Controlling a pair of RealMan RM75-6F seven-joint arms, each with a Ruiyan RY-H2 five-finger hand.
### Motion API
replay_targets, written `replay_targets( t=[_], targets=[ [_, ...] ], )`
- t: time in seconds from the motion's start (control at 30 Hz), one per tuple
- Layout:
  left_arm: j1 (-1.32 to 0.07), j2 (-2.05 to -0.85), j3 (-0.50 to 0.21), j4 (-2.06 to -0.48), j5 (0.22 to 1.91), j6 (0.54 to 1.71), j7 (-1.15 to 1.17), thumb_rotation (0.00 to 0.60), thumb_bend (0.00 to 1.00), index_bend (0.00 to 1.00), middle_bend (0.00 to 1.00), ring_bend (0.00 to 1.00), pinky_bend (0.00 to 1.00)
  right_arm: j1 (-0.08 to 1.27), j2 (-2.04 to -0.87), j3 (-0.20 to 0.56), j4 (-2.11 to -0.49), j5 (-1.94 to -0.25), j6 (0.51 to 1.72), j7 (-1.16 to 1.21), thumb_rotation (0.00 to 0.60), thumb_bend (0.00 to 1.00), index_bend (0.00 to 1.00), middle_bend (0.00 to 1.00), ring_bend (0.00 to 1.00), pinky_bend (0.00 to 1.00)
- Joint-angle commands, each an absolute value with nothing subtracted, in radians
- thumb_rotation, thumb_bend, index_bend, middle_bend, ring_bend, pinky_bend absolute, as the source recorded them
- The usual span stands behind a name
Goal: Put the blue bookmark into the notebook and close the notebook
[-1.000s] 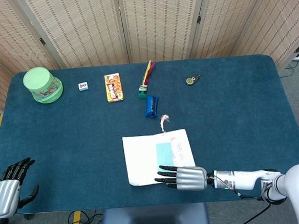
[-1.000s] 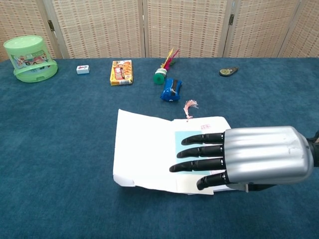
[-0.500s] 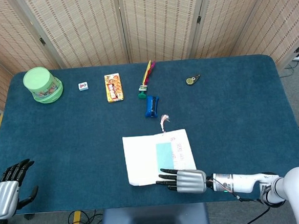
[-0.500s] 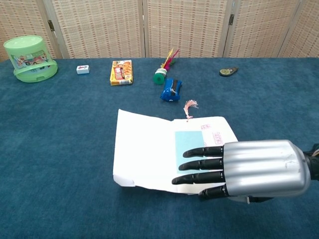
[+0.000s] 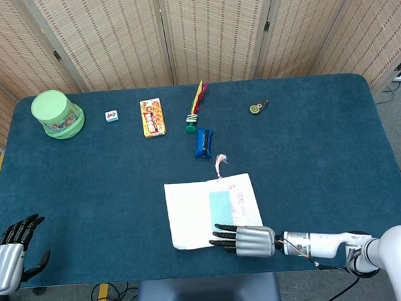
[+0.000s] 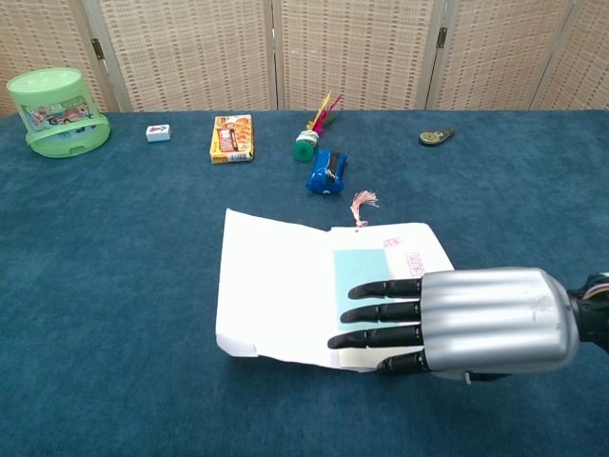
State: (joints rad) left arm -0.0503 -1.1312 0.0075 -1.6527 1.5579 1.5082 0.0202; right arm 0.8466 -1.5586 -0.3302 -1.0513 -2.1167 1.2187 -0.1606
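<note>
Right hand flat, fingers together, holding nothing, has slid nearward but its fingers are still over the bookmark's near part | bookmark lies partly exposed on open notebook, table centre-near | left hand idle, fingers apart | closing not yet begun.

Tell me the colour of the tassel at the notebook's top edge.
Pink; the tassel shows best in the chest view.
</note>
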Motion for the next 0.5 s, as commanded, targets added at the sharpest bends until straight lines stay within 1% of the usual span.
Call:
replay_targets(
  t=[0.03, 0.3, 0.5],
  targets=[
    [-0.051, -1.133, 0.007, -1.651, 1.557, 1.507, 0.020, 0.600, 0.39, 0.17, 0.15, 0.16, 0.18, 0.846, -1.558, -0.328, -1.047, -2.114, 1.214, -0.159, 0.600, 0.59, 0.33, 0.00, 0.00, 0.00],
    [-0.051, -1.134, 0.007, -1.650, 1.557, 1.507, 0.021, 0.600, 0.39, 0.17, 0.15, 0.16, 0.18, 0.843, -1.561, -0.324, -1.035, -2.116, 1.214, -0.143, 0.600, 0.59, 0.33, 0.00, 0.00, 0.00],
    [-0.051, -1.131, 0.005, -1.654, 1.556, 1.510, 0.022, 0.600, 0.39, 0.17, 0.15, 0.16, 0.18, 0.840, -1.531, -0.316, -1.056, -2.131, 1.273, -0.137, 0.600, 0.59, 0.32, 0.00, 0.00, 0.00]
  ],
)
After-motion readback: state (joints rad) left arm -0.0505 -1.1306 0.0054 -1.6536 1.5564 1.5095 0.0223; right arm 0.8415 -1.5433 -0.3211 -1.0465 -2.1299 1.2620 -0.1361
